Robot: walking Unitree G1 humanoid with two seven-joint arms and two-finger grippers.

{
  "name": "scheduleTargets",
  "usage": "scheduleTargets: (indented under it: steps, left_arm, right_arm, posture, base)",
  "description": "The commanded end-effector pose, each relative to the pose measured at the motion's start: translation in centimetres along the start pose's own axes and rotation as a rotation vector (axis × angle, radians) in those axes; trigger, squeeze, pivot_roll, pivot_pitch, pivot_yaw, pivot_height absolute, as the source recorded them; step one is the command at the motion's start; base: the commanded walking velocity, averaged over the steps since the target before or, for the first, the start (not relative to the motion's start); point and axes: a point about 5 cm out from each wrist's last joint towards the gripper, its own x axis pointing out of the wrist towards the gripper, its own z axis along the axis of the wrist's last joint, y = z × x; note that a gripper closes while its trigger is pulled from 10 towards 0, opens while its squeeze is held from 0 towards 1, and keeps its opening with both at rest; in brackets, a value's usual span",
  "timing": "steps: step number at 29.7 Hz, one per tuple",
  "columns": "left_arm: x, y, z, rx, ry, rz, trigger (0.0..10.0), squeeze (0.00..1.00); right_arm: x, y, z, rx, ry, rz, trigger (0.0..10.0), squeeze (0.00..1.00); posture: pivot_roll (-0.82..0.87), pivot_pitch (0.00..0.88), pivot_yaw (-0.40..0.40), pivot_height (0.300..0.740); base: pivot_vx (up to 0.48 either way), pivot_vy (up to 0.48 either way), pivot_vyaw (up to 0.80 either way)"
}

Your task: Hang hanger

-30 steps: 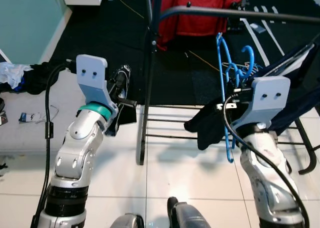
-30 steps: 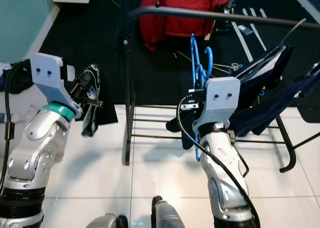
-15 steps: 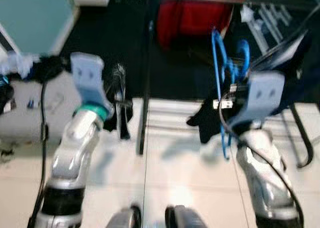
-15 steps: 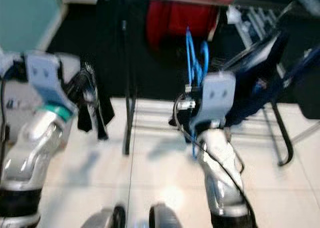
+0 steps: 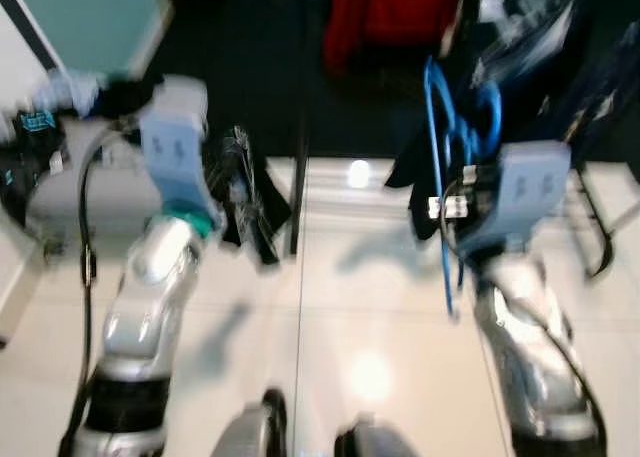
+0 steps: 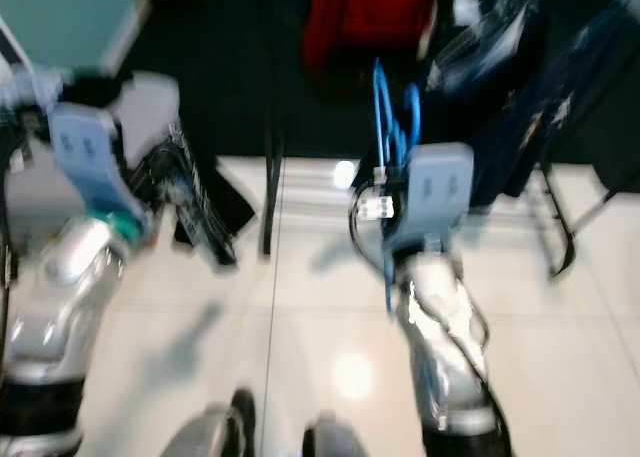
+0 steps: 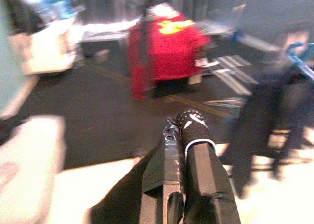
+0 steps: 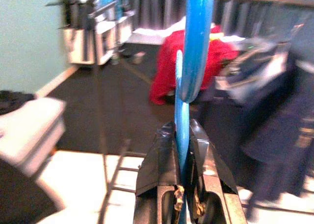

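Everything is smeared with motion blur from the head camera. The right gripper (image 8: 180, 136) is raised in front of the robot, its two black fingers pinched tight on the shaft of a blue hanger (image 8: 195, 52), which stands upright out of the grip with its hook curling overhead. Seen from the head, the blue hanger hangs down past the wrist and a dark garment (image 5: 420, 192) droops beside it. The left gripper (image 7: 184, 128) is up on the other side, fingers pressed together on a piece of black cloth (image 5: 255, 212) that dangles below it. Ahead, a dark upright rack post (image 5: 300, 117) rises where the white tiled floor (image 5: 380, 307) meets black matting, with a red garment (image 7: 164, 50) beyond and dark blue clothes (image 6: 540, 107) off to the right.
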Motion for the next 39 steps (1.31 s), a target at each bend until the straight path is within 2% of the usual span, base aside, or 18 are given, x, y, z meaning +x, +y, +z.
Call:
scheduleTargets:
  steps: [1,15,39]
  left_arm:
    - [-0.28,0.42,-0.34,0.006,0.018,0.015,10.0,0.00]
    - [-0.21,0.30,-0.53,-0.041,0.054,0.020,10.0,0.00]
    - [-0.10,0.86,-0.70,-0.025,0.072,0.058,10.0,0.00]
  right_arm:
    - [-0.12,0.18,-0.25,0.023,0.012,0.004,10.0,0.00]
    - [0.19,0.20,-0.25,0.061,0.017,0.002,10.0,0.00]
    - [0.59,0.53,-0.06,0.078,0.005,0.015,10.0,0.00]
  posture:
    - [-0.10,0.080,0.043,0.740]
    - [-0.09,0.081,0.048,0.740]
    - [-0.09,0.077,0.051,0.740]
  base:
    - [0.000,0.000,-0.42]
    - [0.000,0.000,-0.77]
    - [0.000,0.000,-0.80]
